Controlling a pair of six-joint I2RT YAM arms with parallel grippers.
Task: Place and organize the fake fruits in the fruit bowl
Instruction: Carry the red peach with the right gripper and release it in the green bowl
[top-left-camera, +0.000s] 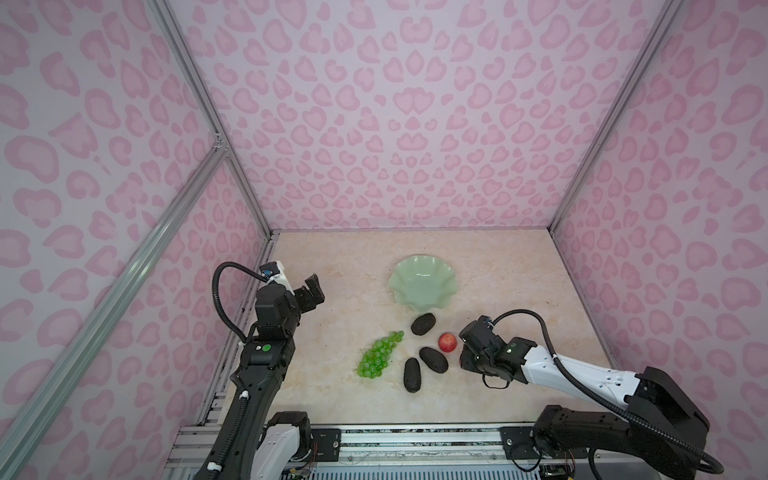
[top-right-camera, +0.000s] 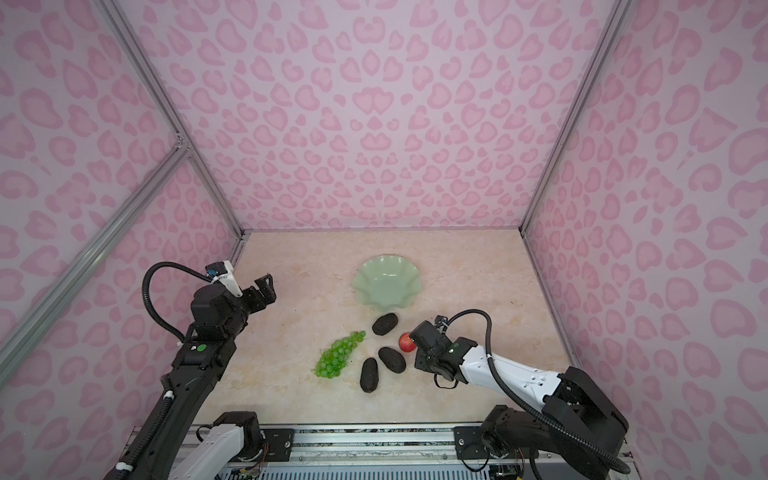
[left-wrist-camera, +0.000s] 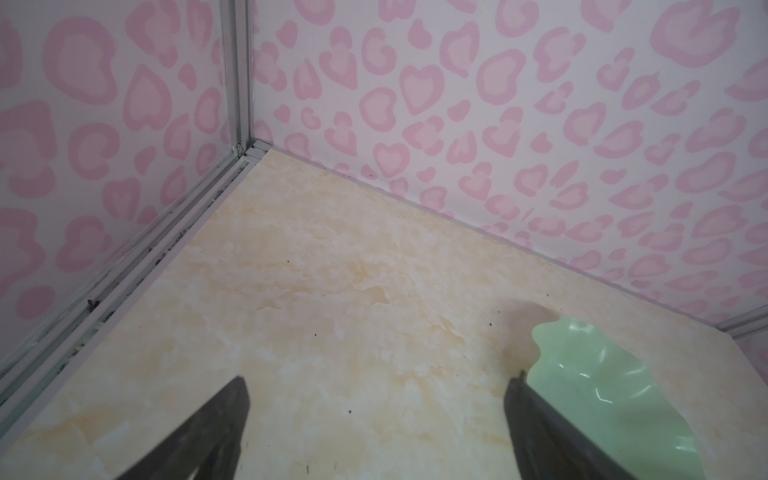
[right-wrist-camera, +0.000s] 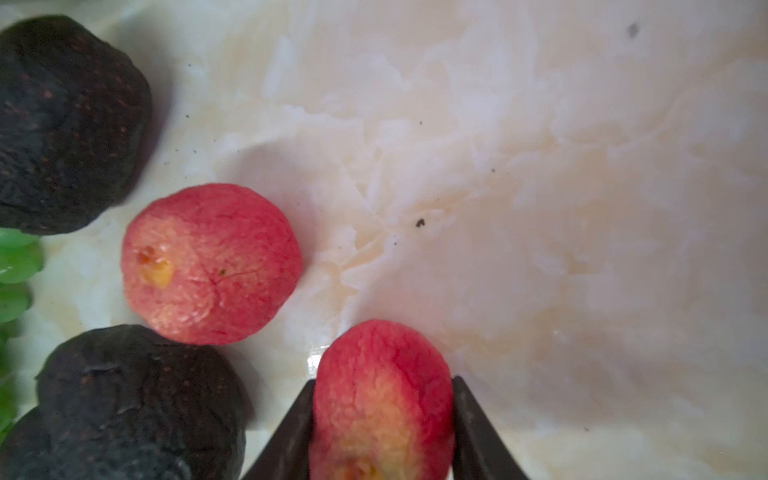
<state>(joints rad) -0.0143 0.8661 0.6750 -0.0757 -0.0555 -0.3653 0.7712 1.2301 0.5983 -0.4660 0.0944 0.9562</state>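
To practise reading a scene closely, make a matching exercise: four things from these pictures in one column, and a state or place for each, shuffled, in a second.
Column 1
1. fruit bowl
2. right gripper
3. left gripper
4. grapes

Column 2
A. closing on a red apple
B. open, holding nothing
C. empty
D. on the table, left of the avocados

Pairs: 1-C, 2-A, 3-B, 4-D
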